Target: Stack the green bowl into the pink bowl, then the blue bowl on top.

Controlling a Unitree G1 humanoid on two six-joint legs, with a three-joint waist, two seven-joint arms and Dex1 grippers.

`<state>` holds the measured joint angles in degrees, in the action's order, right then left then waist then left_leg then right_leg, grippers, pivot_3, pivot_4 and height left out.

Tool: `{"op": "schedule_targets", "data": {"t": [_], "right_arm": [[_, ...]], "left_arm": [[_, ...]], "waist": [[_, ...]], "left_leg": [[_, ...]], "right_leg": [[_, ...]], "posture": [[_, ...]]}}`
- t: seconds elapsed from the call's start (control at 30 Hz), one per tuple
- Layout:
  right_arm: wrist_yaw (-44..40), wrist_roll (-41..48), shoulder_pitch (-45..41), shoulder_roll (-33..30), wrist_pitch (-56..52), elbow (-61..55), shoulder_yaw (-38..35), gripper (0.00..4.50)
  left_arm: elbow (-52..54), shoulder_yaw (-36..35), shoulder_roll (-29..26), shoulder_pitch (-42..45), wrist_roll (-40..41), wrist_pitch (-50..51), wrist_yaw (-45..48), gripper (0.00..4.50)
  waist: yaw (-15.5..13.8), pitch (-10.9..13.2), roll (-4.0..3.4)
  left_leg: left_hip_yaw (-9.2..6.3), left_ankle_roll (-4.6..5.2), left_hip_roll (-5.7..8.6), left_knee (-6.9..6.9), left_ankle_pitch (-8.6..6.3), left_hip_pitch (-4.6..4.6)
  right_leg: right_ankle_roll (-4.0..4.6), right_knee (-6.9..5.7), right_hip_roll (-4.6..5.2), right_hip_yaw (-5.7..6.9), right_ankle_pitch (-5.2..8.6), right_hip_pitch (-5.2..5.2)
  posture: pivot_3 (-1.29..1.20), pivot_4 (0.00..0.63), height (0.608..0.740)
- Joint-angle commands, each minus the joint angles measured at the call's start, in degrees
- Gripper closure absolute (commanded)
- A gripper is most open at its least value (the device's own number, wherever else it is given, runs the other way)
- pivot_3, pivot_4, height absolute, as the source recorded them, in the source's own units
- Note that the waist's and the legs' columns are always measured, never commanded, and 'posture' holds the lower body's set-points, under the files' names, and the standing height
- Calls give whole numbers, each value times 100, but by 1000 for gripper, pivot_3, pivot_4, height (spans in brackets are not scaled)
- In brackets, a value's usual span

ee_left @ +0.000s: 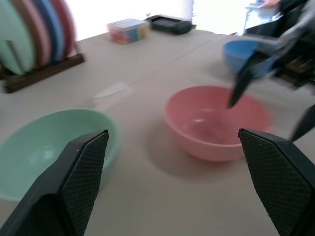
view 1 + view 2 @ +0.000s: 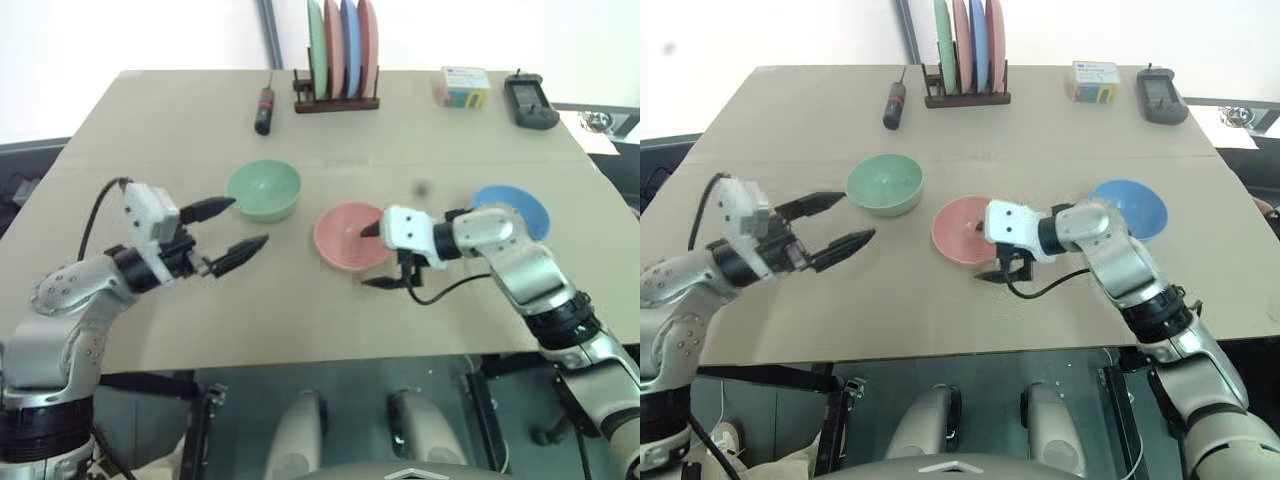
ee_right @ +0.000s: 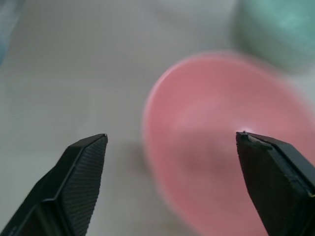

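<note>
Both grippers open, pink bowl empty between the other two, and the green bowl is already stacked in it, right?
Not stacked: the green bowl sits alone on the table, apart from the empty pink bowl, as the left eye view shows. The left gripper and right gripper are open.

Three bowls in a row across the table (image 2: 300,310), all apart.
The green bowl (image 2: 263,190) sits left of centre, the pink bowl (image 2: 347,236) at centre, the blue bowl (image 2: 515,207) right; a plate rack (image 2: 336,100) stands at upper centre behind them.
</note>
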<state>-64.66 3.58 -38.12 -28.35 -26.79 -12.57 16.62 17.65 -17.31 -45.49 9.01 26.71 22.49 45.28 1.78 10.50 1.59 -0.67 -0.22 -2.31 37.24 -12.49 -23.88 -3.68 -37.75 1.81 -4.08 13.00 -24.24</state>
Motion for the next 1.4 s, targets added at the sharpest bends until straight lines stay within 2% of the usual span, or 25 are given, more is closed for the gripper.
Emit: {"op": "schedule_targets", "data": {"t": [0.03,0.1,0.2,0.33,0.37,0.4,0.67,0.7,0.83,0.93,1.07,1.2,1.33,1.4], "right_arm": [[263,791,314,-123,-401,-1115,-982,124],[468,1002,434,-135,-569,-1363,-1204,124],[1002,1019,666,-93,-461,-1628,-1504,124],[1362,1053,828,-142,-348,-1756,-1583,124],[1415,1058,849,-171,-322,-1768,-1580,0],[1470,1072,862,-186,-320,-1778,-1570,0],[1756,1152,1109,-354,-313,-1941,-1551,0],[1784,1161,1122,-365,-323,-1952,-1543,0],[1818,1227,1260,-433,-270,-2004,-1582,0],[1802,1302,1594,-532,-14,-2092,-1857,0],[1544,1712,2403,-720,352,-2335,-2490,0],[1313,2023,3296,-924,643,-2524,-3034,0],[1117,2404,4339,-947,868,-2734,-3898,0],[1102,2539,4582,-944,952,-2798,-4107,0]], "left_arm": [[284,582,-320,553,-1184,298,-902,0],[236,1026,-462,887,-1627,522,-1019,0],[-652,2618,-602,1987,-3097,883,-946,0],[-1236,3402,-303,2745,-3587,858,-632,0],[-1339,3487,-255,2852,-3663,810,-569,508],[-1452,3529,-215,2928,-3714,737,-532,755],[-1966,3654,4,3189,-3929,257,-172,4195],[-1985,3641,12,3194,-3939,237,-135,4353],[-1955,3592,-9,3178,-3922,237,87,4353],[-1626,3291,-40,3142,-3580,177,340,4353],[-1077,2881,-140,3081,-2713,-781,1138,4353],[-793,2665,-219,3098,-2173,-841,1703,4353],[-567,2753,-313,3211,-1703,-990,2490,4353],[-630,2873,-261,3279,-1665,-1133,2702,4353]], "waist": [[-12,0,1],[35,-1,1],[-28,-1,3],[33,-1,2],[50,-1,3],[61,0,3],[42,1,4],[42,1,6],[43,2,5],[30,2,6],[0,2,7],[-64,3,7],[-82,2,7],[-88,1,7]], "left_leg": [[-2,0,0,0,0,0],[2,0,0,-1,0,1],[-4,0,0,-1,0,3],[4,0,3,1,0,3],[5,0,3,0,0,-2],[4,0,3,0,0,-6],[1,1,2,-2,0,-11],[2,1,2,1,0,-11],[0,1,2,4,0,-10],[-1,1,2,3,0,-11],[-6,1,2,4,0,-22],[-3,1,3,5,0,-25],[0,2,0,7,0,7],[1,2,0,9,0,11]], "right_leg": [[-1,2,-1,1,-1,2],[-3,5,0,0,-1,3],[-3,-2,-4,3,0,3],[-4,0,-4,-3,0,3],[-4,2,-4,-4,0,0],[-4,3,-4,-4,0,-3],[-4,-3,-5,-4,0,-9],[-4,-2,-4,-4,0,-9],[-4,-5,-5,-4,0,-7],[-4,-4,-5,-4,0,-7],[-5,4,-3,0,0,-8],[-5,10,1,2,0,-7],[-24,-1,-5,-3,13,13],[-6,0,-5,-4,26,17]], "posture": [[0,150,740],[0,150,740],[0,150,740],[0,150,740],[0,150,740],[0,150,740],[0,150,740],[0,150,740],[0,150,740],[0,150,740],[0,150,740],[0,150,740],[0,150,740],[0,150,740]]}}
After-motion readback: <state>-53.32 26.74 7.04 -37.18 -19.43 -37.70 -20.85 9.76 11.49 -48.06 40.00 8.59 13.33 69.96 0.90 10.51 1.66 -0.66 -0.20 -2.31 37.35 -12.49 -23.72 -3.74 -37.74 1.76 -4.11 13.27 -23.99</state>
